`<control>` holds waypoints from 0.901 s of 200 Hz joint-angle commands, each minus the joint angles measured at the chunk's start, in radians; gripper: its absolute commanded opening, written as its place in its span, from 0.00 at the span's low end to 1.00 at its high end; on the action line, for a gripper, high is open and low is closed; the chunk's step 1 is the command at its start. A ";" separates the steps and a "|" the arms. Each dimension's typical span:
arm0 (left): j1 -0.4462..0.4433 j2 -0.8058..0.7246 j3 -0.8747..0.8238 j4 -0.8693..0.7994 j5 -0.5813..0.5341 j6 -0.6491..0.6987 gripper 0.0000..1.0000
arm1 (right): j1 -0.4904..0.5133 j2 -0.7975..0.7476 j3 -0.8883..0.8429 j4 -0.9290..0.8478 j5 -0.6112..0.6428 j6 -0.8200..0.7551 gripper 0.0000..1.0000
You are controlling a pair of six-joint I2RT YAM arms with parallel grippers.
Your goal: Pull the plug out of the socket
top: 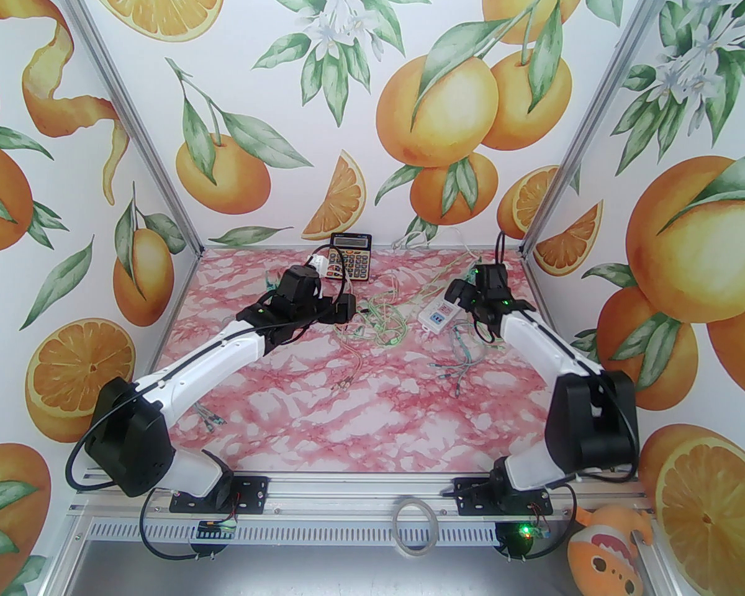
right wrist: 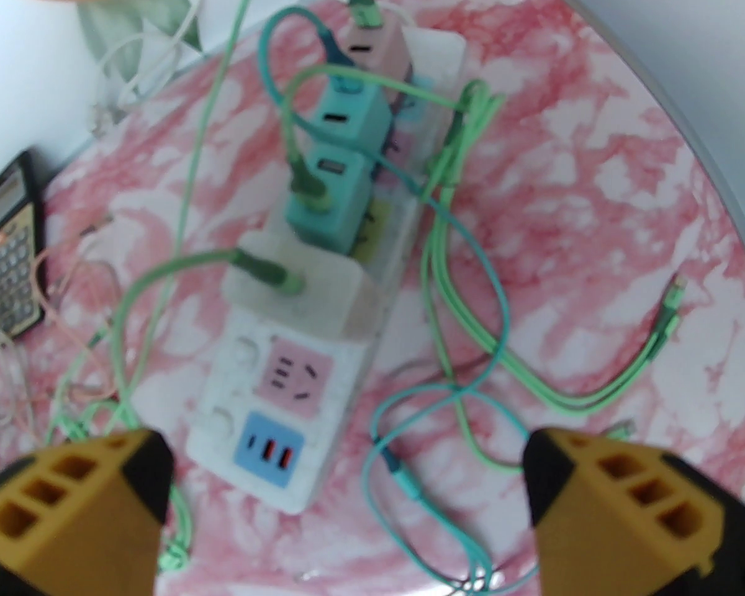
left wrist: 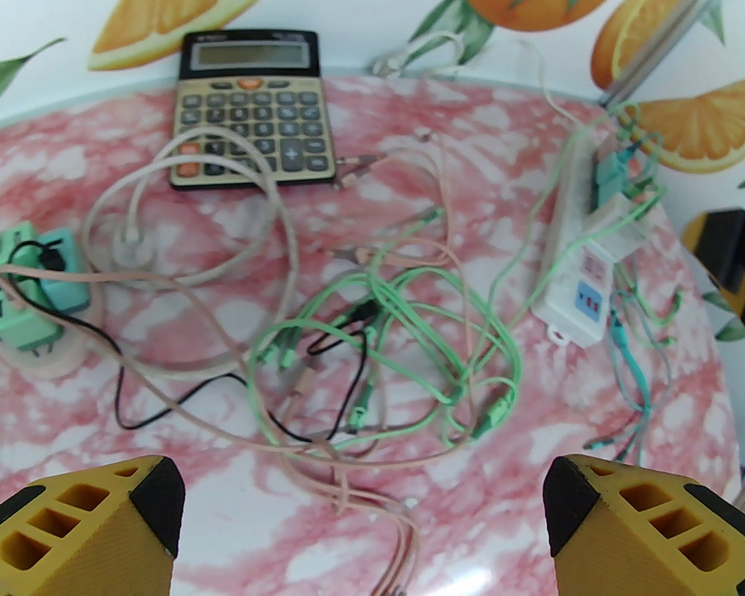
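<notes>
Top view: the socket strip (top: 436, 315) lies right of the table's (top: 372, 407) middle. Its long axis runs near-left to far-right, just beside the right pincer (top: 458, 290).

Left wrist view: the left pincer (left wrist: 363, 519) is spread wide above loose cables (left wrist: 385, 333).

Right wrist view: the right pincer is apart, gripping nothing. The white plug (right wrist: 298, 289) stands nearest in the strip, its cable leaving leftward.

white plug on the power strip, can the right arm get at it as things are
Probably yes: the right gripper is open and faces the white plug with nothing between. Its green cable and the teal plug behind it sit close.
</notes>
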State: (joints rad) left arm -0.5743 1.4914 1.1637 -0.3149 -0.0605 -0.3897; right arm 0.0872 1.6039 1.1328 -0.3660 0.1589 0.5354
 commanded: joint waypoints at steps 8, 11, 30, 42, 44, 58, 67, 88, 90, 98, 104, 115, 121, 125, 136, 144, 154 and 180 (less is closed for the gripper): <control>0.004 -0.007 0.029 0.010 -0.009 0.006 1.00 | 0.014 0.091 0.098 -0.098 0.076 0.027 0.80; 0.004 -0.009 0.027 0.009 -0.011 0.006 1.00 | 0.014 0.101 0.108 -0.102 0.074 0.031 0.80; 0.004 -0.029 0.008 0.010 -0.016 0.006 1.00 | 0.025 0.171 0.179 -0.141 0.083 0.051 0.81; 0.004 -0.042 -0.006 0.011 -0.042 0.007 1.00 | 0.036 0.210 0.229 -0.165 0.078 0.054 0.84; 0.004 -0.044 -0.009 0.011 -0.047 0.007 1.00 | 0.039 0.217 0.236 -0.167 0.080 0.056 0.84; 0.004 -0.056 -0.025 0.008 -0.057 0.005 1.00 | 0.052 0.253 0.275 -0.183 0.108 0.071 0.86; 0.004 -0.061 -0.031 0.005 -0.061 0.005 1.00 | 0.051 0.276 0.297 -0.196 0.126 0.090 0.86; 0.004 -0.070 -0.042 -0.003 -0.071 0.001 1.00 | 0.052 0.331 0.346 -0.227 0.160 0.125 0.86; 0.004 -0.071 -0.043 -0.004 -0.070 -0.001 1.00 | 0.052 0.337 0.350 -0.228 0.161 0.127 0.86; 0.004 -0.075 -0.047 -0.003 -0.072 -0.003 1.00 | 0.051 0.358 0.365 -0.235 0.171 0.135 0.86; 0.004 -0.078 -0.049 -0.003 -0.073 -0.004 1.00 | 0.052 0.373 0.378 -0.244 0.179 0.141 0.85; 0.004 -0.078 -0.049 -0.004 -0.075 -0.003 1.00 | 0.052 0.402 0.399 -0.249 0.180 0.140 0.85; 0.004 -0.077 -0.048 -0.005 -0.075 -0.002 1.00 | 0.051 0.415 0.410 -0.250 0.182 0.140 0.85; 0.004 -0.078 -0.046 -0.006 -0.075 -0.001 1.00 | 0.052 0.425 0.417 -0.252 0.182 0.139 0.85; 0.004 -0.074 -0.040 -0.012 -0.076 0.006 1.00 | 0.049 0.445 0.436 -0.263 0.192 0.137 0.84; 0.004 -0.071 -0.033 -0.020 -0.078 0.008 1.00 | 0.050 0.453 0.445 -0.266 0.191 0.134 0.84; 0.004 -0.069 -0.029 -0.025 -0.082 0.009 1.00 | 0.049 0.457 0.443 -0.254 0.180 0.128 0.82; 0.004 -0.061 -0.030 -0.021 -0.080 0.011 1.00 | 0.057 0.435 0.399 -0.205 0.126 0.108 0.66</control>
State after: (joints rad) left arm -0.5735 1.4441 1.1290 -0.3271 -0.1314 -0.3889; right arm 0.1368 2.0483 1.5448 -0.5991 0.3069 0.6540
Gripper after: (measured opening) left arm 0.998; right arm 0.723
